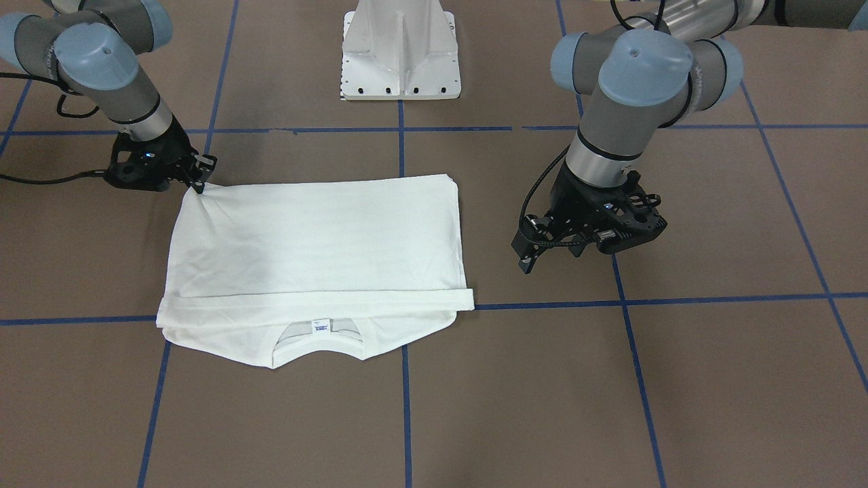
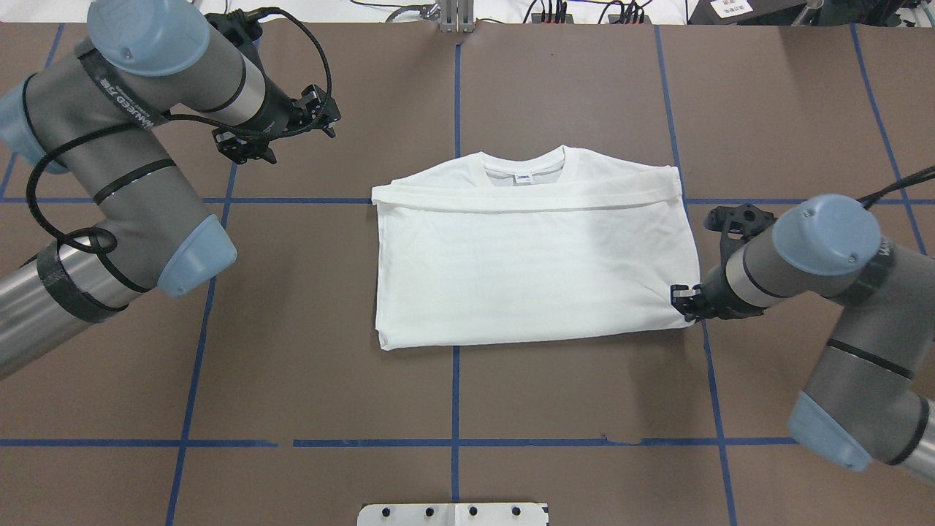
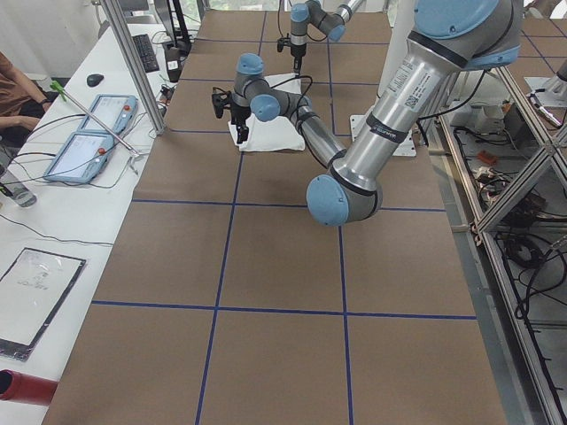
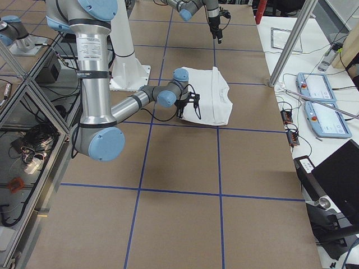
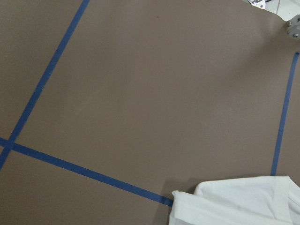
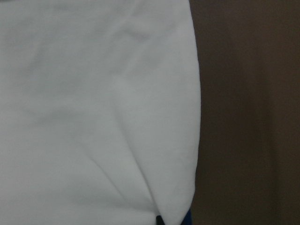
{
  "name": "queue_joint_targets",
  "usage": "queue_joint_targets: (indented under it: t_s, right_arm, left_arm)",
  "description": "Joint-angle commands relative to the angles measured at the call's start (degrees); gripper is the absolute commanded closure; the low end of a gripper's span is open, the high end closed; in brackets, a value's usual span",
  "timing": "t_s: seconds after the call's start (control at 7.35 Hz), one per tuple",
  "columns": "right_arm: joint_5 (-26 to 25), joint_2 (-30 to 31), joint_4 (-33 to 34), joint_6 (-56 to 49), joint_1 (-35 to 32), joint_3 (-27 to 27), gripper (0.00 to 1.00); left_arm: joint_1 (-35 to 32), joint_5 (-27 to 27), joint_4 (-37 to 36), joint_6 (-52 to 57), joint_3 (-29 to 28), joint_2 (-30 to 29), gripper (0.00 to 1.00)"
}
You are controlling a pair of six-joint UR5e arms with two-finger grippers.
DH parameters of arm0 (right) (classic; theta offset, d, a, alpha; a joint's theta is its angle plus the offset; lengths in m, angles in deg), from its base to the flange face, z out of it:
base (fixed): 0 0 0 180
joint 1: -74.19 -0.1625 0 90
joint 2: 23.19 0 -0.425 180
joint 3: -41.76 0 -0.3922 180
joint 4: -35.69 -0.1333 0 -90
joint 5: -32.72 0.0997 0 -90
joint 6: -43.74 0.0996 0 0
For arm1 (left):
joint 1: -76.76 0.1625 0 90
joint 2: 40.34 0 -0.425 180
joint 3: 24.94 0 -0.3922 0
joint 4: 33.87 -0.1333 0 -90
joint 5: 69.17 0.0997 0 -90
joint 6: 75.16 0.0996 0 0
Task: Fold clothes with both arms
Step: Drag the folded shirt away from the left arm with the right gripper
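A white long-sleeved T-shirt (image 2: pixel 533 270) lies folded into a rectangle in the middle of the brown bench (image 2: pixel 584 394), its crew neck (image 2: pixel 524 166) pointing away from the robot. The right claw (image 2: pixel 683 298) is down at the shirt's near right corner, its tips pinched together on the cloth. The left claw (image 2: pixel 281 135) hangs well clear off the far left side, spread apart and holding nothing.

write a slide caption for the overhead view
White T-shirt folded into a rectangle, collar away from the robot; right hand at its near right corner, left hand clear of it.
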Motion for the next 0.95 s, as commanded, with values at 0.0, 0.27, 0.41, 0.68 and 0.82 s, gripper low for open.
queue_joint_targets:
  t_s: [0.0, 0.27, 0.41, 0.68, 0.82]
  right_arm:
    - [5.7, 8.6, -0.1, 0.2, 6.1, 8.7, 1.00]
    - [11.0, 10.6, -0.1, 0.8, 15.9, 11.4, 1.00]
    - [14.3, 10.6, -0.3, 0.8, 19.8, 11.8, 1.00]
    - [14.9, 9.9, -0.4, 1.2, 26.5, 13.1, 1.00]
    - [14.9, 7.0, -0.5, 1.3, 26.9, 12.2, 0.01]
  left_arm:
    - [0.9, 0.9, -0.1, -0.5, 1.7, 0.9, 0.02]
    - [2.4, 2.5, -0.1, -0.6, 3.7, 2.4, 0.02]
    - [2.8, 2.6, -0.1, -0.8, 4.0, 2.8, 0.02]
    - [4.3, 4.2, -0.1, -2.3, 4.1, 2.8, 0.02]
    - [4.4, 4.2, -0.1, -2.3, 4.1, 2.8, 0.01]
